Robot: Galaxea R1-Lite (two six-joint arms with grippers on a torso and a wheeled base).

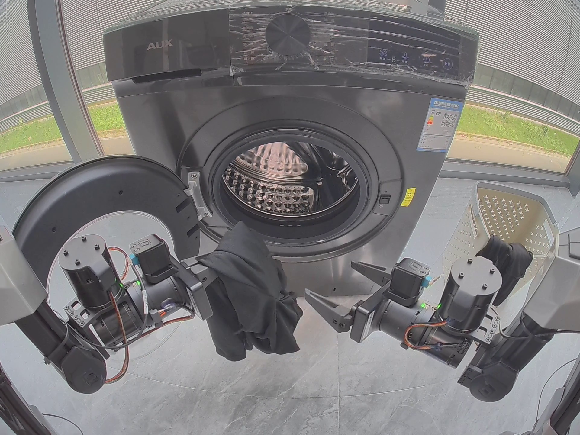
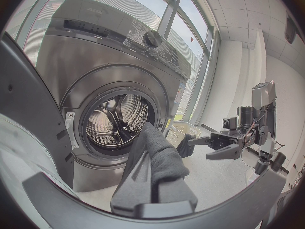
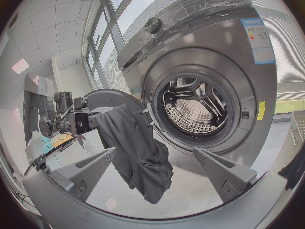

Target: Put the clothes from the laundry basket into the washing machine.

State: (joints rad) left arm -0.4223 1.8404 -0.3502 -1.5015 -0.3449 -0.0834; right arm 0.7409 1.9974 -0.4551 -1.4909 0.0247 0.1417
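A dark garment [image 1: 254,297] hangs from my left gripper [image 1: 205,273], which is shut on its upper edge, just below and left of the washing machine's open drum [image 1: 290,179]. The same garment [image 3: 136,150] droops in front of the machine, and the cloth [image 2: 162,156] drapes over the left fingers. My right gripper [image 1: 344,291] stands open and empty to the right of the garment, low in front of the machine. The laundry basket [image 1: 513,212] stands at the right with another dark garment [image 1: 510,261] over its rim.
The round door [image 1: 96,200] is swung open to the left, close behind my left arm. Grey tiled floor [image 1: 338,382] spreads in front of the machine. Windows line the wall behind.
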